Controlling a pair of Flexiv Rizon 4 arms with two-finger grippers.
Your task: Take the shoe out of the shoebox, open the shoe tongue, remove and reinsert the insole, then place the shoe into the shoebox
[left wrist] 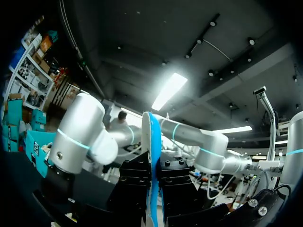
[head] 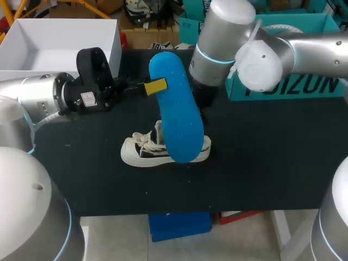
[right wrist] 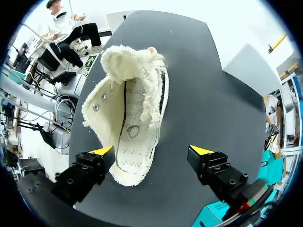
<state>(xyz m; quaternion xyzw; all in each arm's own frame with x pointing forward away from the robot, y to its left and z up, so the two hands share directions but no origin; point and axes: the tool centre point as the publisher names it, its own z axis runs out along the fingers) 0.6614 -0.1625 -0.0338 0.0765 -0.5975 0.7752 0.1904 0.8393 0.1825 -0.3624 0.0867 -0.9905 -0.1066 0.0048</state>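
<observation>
My arms (head: 217, 49) are silver-grey cylinders with cyan joint rings (head: 209, 56), ending in black, screw-studded grippers (right wrist: 152, 151) with yellow fingertips (right wrist: 202, 151).

The shoe (head: 142, 151) lies midway on the worktop (head: 261, 163), insole (head: 176, 109) above it in the left claw (head: 155, 87), shoebox (head: 60, 46) far left.

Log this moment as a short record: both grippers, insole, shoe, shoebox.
left gripper: shut on the insole, holding it raised above the shoe
right gripper: fingers open, holding nothing, poised over the shoe
insole: blue, out of the shoe, clamped on edge between the left fingers
shoe: white sneaker, laces loose, opening facing up, resting on the black table, outside the box
shoebox: white, lid off, at the far left behind the left arm
</observation>
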